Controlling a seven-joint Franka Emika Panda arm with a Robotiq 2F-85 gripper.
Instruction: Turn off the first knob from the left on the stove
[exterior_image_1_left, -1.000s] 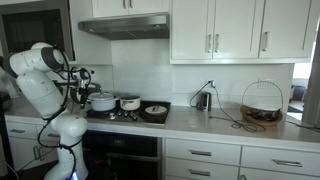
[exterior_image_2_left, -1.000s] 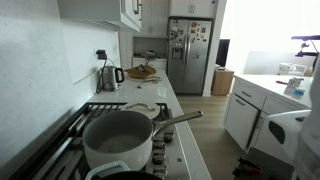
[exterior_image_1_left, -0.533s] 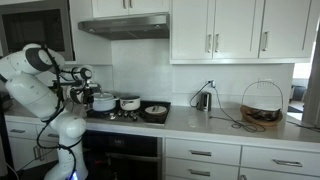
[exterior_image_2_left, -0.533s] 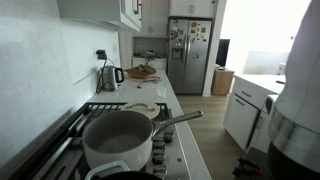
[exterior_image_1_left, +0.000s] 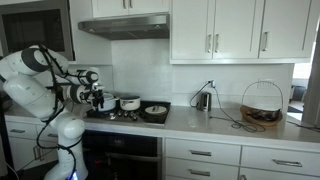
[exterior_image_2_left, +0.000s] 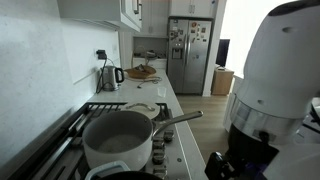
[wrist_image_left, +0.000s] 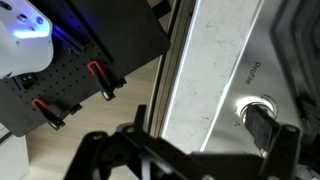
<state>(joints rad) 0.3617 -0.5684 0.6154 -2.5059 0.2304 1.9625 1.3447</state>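
The stove (exterior_image_1_left: 125, 117) stands at the left end of the counter, with pots on its black top. It also shows in an exterior view (exterior_image_2_left: 80, 125). My gripper (exterior_image_1_left: 97, 97) hangs over the stove's front left edge. In the wrist view one dark knob (wrist_image_left: 258, 112) sits in a bright ring on the steel control panel (wrist_image_left: 215, 70). My gripper (wrist_image_left: 180, 150) is open and empty. Its right finger lies just beside the knob and its left finger is over the counter's front edge and the floor. Other knobs show in an exterior view.
A large white pot (exterior_image_2_left: 118, 142) with a long handle, and a pan (exterior_image_1_left: 154, 111), sit on the stove. A kettle (exterior_image_1_left: 203, 100) and a wire basket (exterior_image_1_left: 262, 105) stand on the counter. The robot's body (exterior_image_2_left: 275, 90) fills the aisle beside the stove. A black perforated board with red clamps (wrist_image_left: 70, 90) lies below.
The arm has swung toward the stove's front, carrying the gripper right, over the front left edge. The robot's body now fills the right side of the along-the-counter view.
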